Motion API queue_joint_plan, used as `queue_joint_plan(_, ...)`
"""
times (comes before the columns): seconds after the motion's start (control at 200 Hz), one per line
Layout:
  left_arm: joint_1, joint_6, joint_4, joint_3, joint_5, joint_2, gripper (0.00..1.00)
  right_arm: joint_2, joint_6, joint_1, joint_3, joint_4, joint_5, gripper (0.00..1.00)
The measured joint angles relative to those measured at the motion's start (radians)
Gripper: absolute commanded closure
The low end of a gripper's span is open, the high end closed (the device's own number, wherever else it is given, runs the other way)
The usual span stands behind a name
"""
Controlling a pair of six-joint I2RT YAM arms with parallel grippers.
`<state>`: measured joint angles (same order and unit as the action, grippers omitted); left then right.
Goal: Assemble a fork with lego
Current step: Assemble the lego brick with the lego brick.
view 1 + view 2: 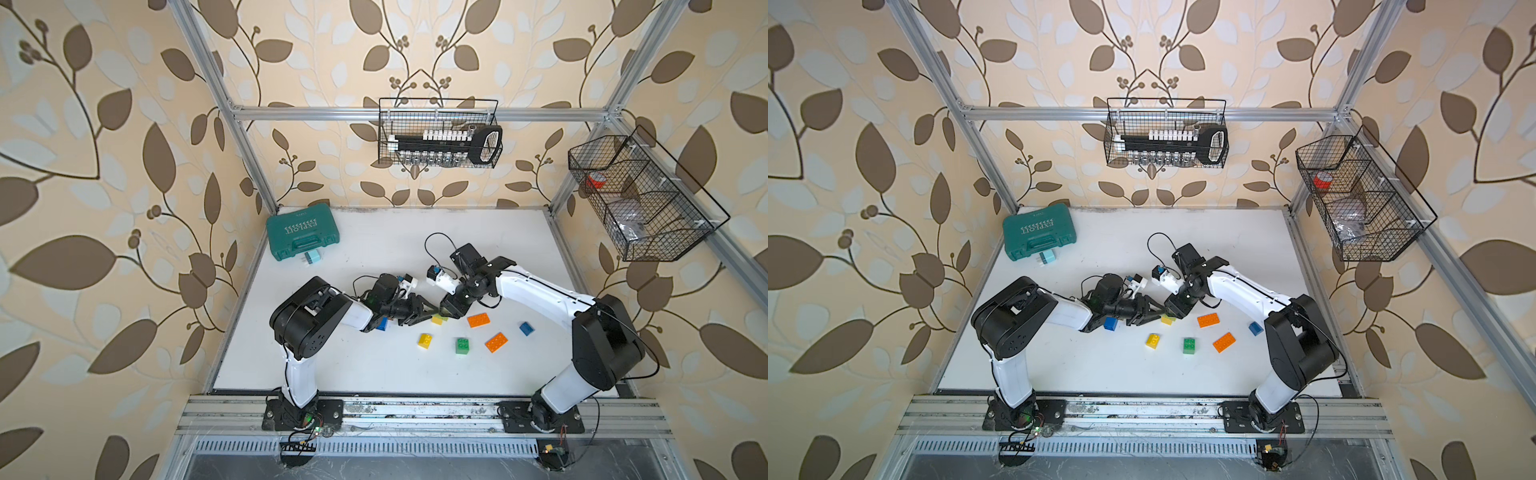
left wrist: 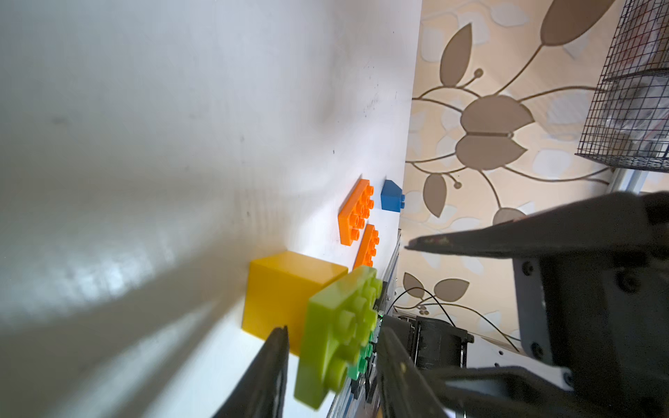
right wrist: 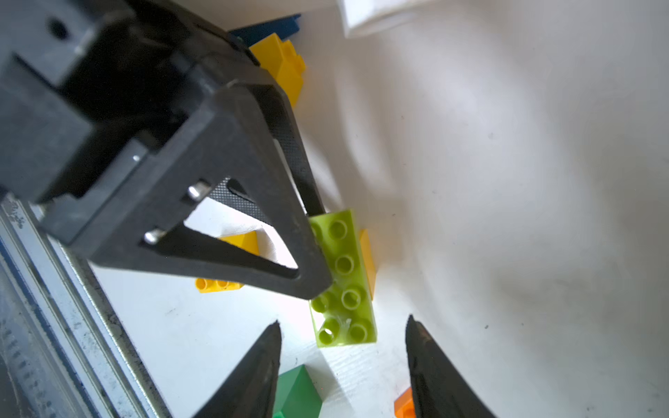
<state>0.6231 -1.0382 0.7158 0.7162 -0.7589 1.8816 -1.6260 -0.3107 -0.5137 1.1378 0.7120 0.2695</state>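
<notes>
Lime brick (image 3: 344,267) lies studs-up on a yellow brick (image 2: 282,293), and the pair seems to rest on the table (image 1: 374,365) just below centre frame in both top views, where my two grippers meet. Whether it is pressed fully home I cannot tell.

My left gripper (image 2: 335,331) is clamped across one end of it. In the right wrist view one of its fingers (image 3: 231,152) covers that end. My right gripper (image 3: 344,321) has its jaws apart and grips nothing; the brick's free end lies just off the gap between its tips.

What the next move turns on: the brick's long axis runs from the left gripper straight toward the right one. So the right is nearer the free end and, I judge, could press or grip there while the left steadies. Spare pieces, orange bricks (image 1: 478,320) among them, lie right of centre in the top views, on the right arm's side.
</notes>
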Motion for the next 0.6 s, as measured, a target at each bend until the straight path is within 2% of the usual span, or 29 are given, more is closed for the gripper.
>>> queue_joint_plan(0.6, 0.013, 0.031, -0.070, 0.022, 0.001, 0.001, 0.61, -0.076, 0.033, 0.000, -0.002, -0.040, -0.059, 0.54)
